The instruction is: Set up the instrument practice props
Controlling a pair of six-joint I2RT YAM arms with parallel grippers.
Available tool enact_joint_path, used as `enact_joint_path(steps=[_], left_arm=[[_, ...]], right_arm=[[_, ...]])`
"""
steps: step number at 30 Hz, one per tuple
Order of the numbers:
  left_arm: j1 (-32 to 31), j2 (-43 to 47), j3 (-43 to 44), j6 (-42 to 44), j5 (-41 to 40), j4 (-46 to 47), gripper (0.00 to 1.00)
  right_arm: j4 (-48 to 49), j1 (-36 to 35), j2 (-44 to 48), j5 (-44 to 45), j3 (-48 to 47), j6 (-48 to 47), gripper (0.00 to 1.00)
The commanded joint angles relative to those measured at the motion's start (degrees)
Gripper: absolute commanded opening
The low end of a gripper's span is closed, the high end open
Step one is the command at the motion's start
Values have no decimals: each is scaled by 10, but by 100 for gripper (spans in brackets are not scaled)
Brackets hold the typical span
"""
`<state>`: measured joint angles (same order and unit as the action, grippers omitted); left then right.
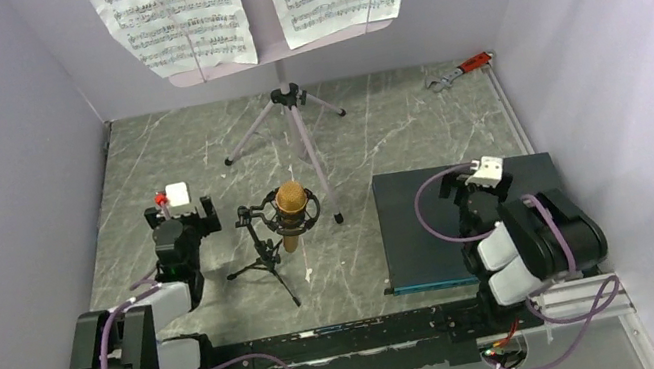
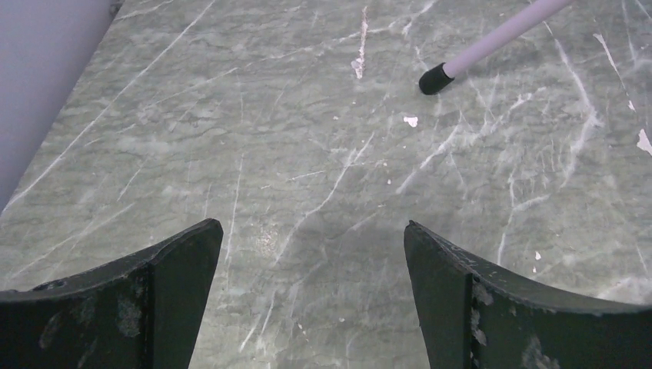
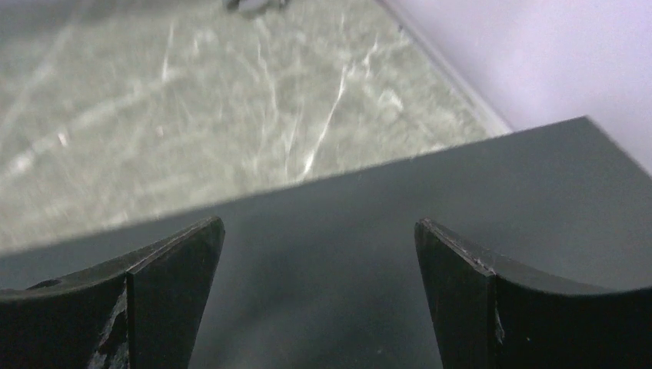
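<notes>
The pale music stand rises on its silver tripod at the back middle, with two white sheet-music pages on its desk. In front of it the gold microphone sits in the ring mount of the small black tripod mic stand. My left gripper is open to the left of the mic stand, nothing between its fingers; one rubber-tipped tripod leg shows ahead of it. My right gripper hangs open above the dark board, empty.
A dark flat rectangular board lies at the right front under the right arm. A red-handled wrench rests at the back right corner. Lilac walls close in the marble table on three sides.
</notes>
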<state>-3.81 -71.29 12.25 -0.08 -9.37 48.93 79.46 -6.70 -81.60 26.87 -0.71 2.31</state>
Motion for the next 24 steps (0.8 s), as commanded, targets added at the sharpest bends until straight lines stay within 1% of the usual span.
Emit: enact_joint_path(steps=[1, 3, 5, 6, 8, 11, 12, 13, 15, 16, 18, 19, 21, 22, 23, 24], left_arm=[[-12, 11, 16, 9, -6, -48, 94], [-17, 12, 25, 10, -9, -73, 94], [-26, 20, 40, 9, -23, -124, 94], [-30, 22, 40, 10, -31, -126, 94], [-36, 25, 38, 13, -33, -125, 94], [-39, 22, 42, 10, -48, -132, 94], [-39, 19, 37, 15, -54, -111, 94], [-39, 13, 23, 27, -55, -68, 94], [-39, -14, -12, 53, -51, 55, 94], [-39, -41, -23, 66, -46, 109, 94], [-38, -106, -19, 77, -27, 178, 94], [-39, -146, -6, 80, -25, 189, 94], [-35, -218, 14, 86, -37, 254, 94], [-25, -216, 10, 57, -64, 249, 94], [-4, -210, 12, 31, -46, 213, 94], [11, -215, 23, 28, -6, 199, 94]], right_arm=[[184, -10, -76, -68, 12, -64, 100], [176, -15, -73, -53, 12, -63, 100], [159, -15, -69, -38, 3, -61, 100], [146, -16, -66, -36, -8, -60, 100], [95, -17, -55, -22, -32, -55, 100], [-23, -15, -46, 12, -83, -36, 100], [-47, -12, -43, 15, -93, -27, 100], [-54, -10, -41, 14, -95, -24, 100], [-29, -9, -44, 14, -86, -28, 100], [-21, -9, -44, 12, -82, -31, 100], [-30, -10, -44, 11, -86, -30, 100], [-35, -10, -44, 12, -89, -29, 100], [-45, -9, -44, 13, -93, -26, 100], [-46, -9, -44, 13, -94, -26, 100], [-46, -9, -44, 13, -94, -27, 100], [-46, -10, -44, 13, -94, -26, 100]])
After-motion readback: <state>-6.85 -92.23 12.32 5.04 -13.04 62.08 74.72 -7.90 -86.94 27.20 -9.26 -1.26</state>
